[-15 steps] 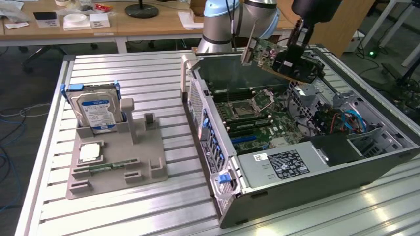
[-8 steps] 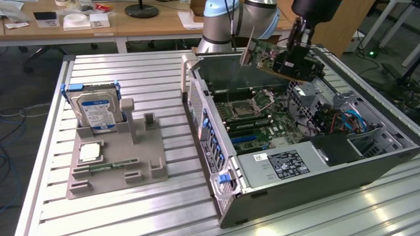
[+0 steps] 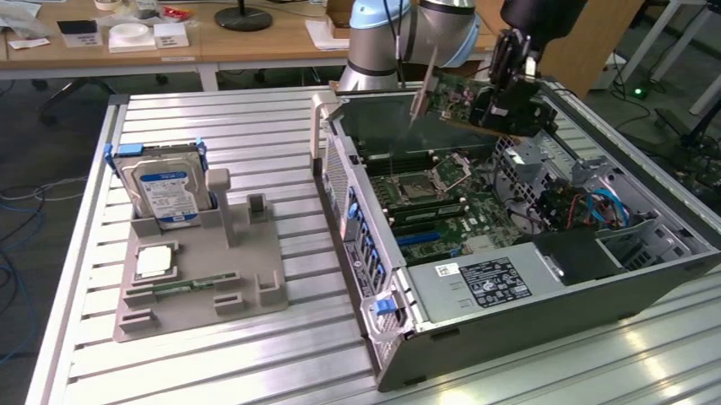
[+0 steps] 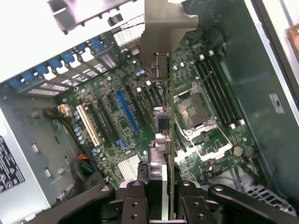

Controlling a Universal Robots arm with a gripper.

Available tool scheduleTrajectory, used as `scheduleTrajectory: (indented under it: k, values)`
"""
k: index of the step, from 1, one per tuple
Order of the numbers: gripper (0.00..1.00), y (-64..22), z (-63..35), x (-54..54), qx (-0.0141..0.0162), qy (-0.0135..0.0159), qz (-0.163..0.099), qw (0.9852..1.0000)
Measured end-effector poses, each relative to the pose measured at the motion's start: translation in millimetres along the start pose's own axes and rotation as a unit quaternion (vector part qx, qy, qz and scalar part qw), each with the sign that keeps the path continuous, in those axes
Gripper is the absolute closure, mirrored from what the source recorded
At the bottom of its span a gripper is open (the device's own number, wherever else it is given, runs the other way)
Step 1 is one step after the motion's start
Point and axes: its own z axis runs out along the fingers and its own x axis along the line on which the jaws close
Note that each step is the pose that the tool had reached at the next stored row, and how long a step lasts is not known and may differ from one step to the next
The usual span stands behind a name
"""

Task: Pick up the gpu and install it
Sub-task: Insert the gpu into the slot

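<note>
ROBOT ARM HOLDS GRAPHICS CARD OVER OPEN COMPUTER. The gripper (image 3: 499,105) is clamped shut on a graphics card (image 3: 457,94), which hangs tilted in the air above the open computer case (image 3: 541,337). It is over the end of the case farthest from the labelled power supply box (image 3: 496,283). The gripper holds one end of the card. The silver bracket (image 3: 420,99) at the other end points toward the case wall that faces the grey holder (image 3: 203,308). The card looks clear of the motherboard (image 3: 451,211) inside the case.

The exterior view takes in what lies outside the case. On the slatted metal table (image 3: 225,110), the grey holder sits beside the case on the exterior view's left. A hard drive (image 3: 167,192) stands upright in it and a memory stick (image 3: 194,284) lies flat in it.

The wrist view looks along the card edge-on, from the black fingers (image 4: 135,200) gripping it on both sides out to the bracket at its far end. It also shows the inside of the case in detail. A long blue slot (image 4: 127,109) and a white slot (image 4: 88,123) lie to one side of the card's line. The processor socket (image 4: 194,109) and the dark memory slots (image 4: 219,88) lie to the other.
</note>
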Motion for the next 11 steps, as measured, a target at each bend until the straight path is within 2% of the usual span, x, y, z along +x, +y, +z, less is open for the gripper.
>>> scheduleTrajectory:
  k: [4, 7, 9, 11]
  values:
    - [0.72, -0.1, 0.1, 0.0, 0.0002, 0.0010, -0.035, 0.9994]
    - [0.72, 0.0, 0.7, 0.0, 0.0015, 0.0011, -0.061, 0.9982]
    - [0.72, -0.1, 1.1, 0.1, 0.0072, -0.0005, -0.071, 0.9974]
    - [0.72, -0.1, 1.4, 0.1, 0.0158, -0.0031, -0.074, 0.9971]
